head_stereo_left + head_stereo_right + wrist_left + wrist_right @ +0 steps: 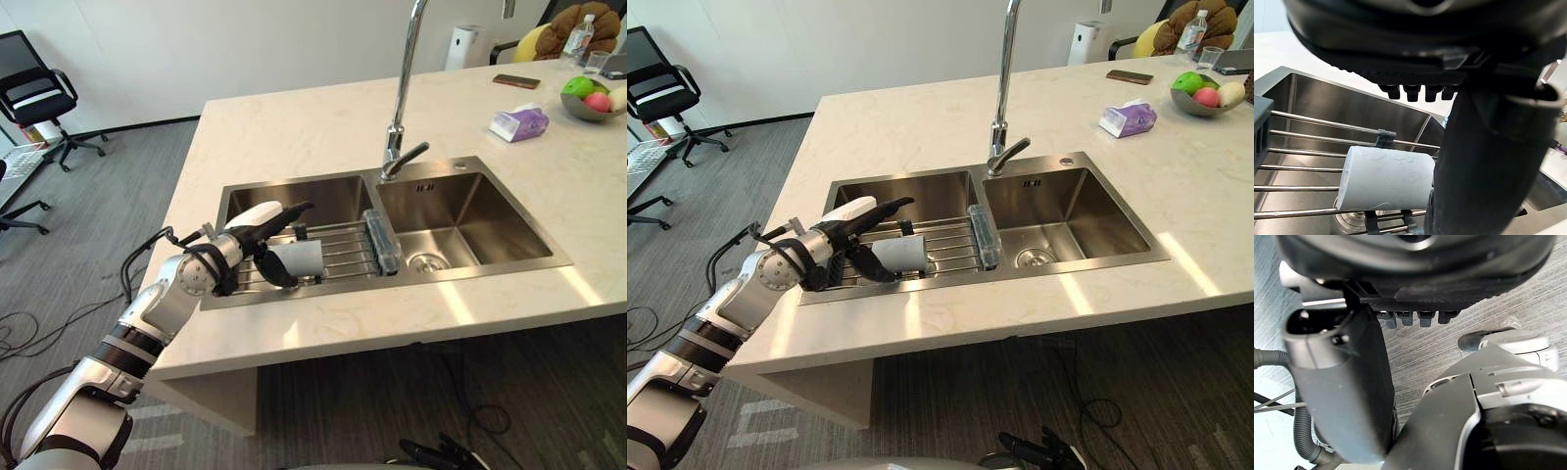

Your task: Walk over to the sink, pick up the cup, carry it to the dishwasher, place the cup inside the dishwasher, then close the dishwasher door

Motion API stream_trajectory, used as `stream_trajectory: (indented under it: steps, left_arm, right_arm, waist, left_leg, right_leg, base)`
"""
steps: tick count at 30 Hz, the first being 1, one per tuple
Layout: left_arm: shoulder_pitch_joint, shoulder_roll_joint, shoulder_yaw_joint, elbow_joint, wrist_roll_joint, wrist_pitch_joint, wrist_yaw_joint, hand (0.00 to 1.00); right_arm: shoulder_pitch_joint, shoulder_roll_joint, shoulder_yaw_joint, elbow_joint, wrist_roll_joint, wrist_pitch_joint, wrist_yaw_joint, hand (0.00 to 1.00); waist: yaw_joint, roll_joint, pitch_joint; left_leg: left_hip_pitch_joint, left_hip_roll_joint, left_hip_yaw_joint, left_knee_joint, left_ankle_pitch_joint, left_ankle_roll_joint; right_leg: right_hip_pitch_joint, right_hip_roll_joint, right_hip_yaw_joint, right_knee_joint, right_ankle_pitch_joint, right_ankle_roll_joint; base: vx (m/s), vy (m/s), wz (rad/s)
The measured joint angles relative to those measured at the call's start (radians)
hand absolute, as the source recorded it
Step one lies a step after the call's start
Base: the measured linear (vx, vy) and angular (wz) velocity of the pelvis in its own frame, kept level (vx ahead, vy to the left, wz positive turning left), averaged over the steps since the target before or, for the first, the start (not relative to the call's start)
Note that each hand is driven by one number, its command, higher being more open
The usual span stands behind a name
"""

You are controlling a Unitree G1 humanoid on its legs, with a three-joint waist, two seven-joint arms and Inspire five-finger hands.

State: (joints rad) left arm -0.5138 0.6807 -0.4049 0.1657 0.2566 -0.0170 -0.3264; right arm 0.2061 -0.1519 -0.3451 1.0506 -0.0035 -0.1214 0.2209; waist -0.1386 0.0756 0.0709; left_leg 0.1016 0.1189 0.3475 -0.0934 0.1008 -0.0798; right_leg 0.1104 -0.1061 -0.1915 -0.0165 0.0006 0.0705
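Head views: the robot stood at the worktop (294, 127), so the walk looked done. The cup (299, 258) lay on its side on the wire rack (343, 245) across the sink (294, 191), at seven o'clock from the tap (395, 147). The left hand (257, 238) was at its nine o'clock.

Left wrist view: the fingers (1422, 91) were straight and spread from the thumb (1484, 161), bracketing the cup but not clamped on it.

Right wrist view: the right hand (1415, 279) hung over the floor (1528, 303), fingers relaxed, empty.

Grasp, carry, loading and door-closing all seemed left.
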Motion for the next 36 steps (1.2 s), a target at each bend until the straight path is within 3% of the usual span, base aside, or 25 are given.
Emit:
stream_trajectory:
  steps: [19, 27, 36]
  left_arm:
    - [-0.032, -0.097, -0.017, 0.115, 0.011, 0.084, 0.132, 1.0]
    - [-0.034, -0.106, -0.043, 0.162, 0.055, 0.101, 0.129, 1.0]
    - [-0.065, -0.102, -0.059, 0.166, 0.062, 0.1, 0.056, 1.0]
  right_arm:
    - [-0.002, 0.009, 0.055, -0.018, 0.001, -0.002, -0.006, 1.0]
    - [-0.005, 0.009, 0.058, -0.019, 0.0, 0.003, -0.001, 1.0]
    - [-0.009, 0.008, 0.058, -0.019, 0.0, 0.014, 0.001, 1.0]
  waist:
    - [-0.016, -0.029, 0.014]
    - [-0.02, -0.03, 0.014]
    - [-0.022, -0.03, 0.014]
  left_leg:
    - [0.007, 0.002, 0.014, 0.0, -0.01, -0.003]
    - [0.008, 0.002, 0.016, 0.0, -0.012, -0.005]
    - [0.009, 0.0, 0.016, 0.0, -0.013, -0.005]
  right_leg:
    - [0.001, 0.0, 0.014, -0.006, 0.001, -0.001]
    - [-0.001, 0.001, 0.018, -0.007, 0.001, -0.001]
    - [-0.001, 0.0, 0.019, -0.007, 0.001, -0.001]
  base:
    - [0.01, 0.002, -0.02]
    - [0.01, -0.001, -0.01]
    - [0.0, 0.0, 0.0]
